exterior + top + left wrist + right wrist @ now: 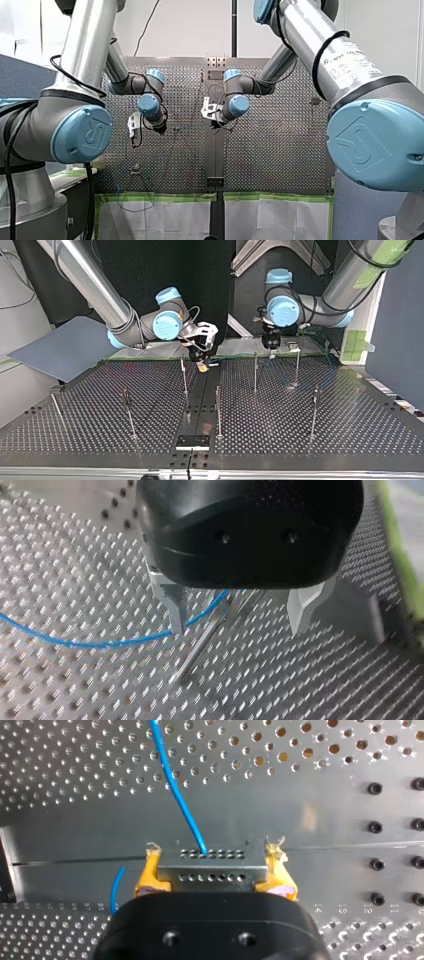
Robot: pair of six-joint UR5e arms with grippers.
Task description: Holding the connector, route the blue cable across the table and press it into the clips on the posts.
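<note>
Blue cable [175, 785] looks thin, light and floppy, so I'd guess it only follows where its rigid end is led. The small metal connector [210, 876] is the sensible hold. The right gripper [214, 865] reaches down low over the table [310, 820], yellow pads [150, 872] clamped on that connector. The left gripper [240, 620] points down, metal fingers [172, 605] spread and holding nothing. The cable lies slack beside one finger, near a post [200, 645].

Our bench [310, 815] is perforated metal, faintly shiny. The cable [175, 785] looks smooth blue plastic, the connector [212, 870] bare metal. Our right claw [213, 852] has frayed yellow pads [150, 870]; our left claw [236, 627] is glossy black with metal fingers [172, 600].
</note>
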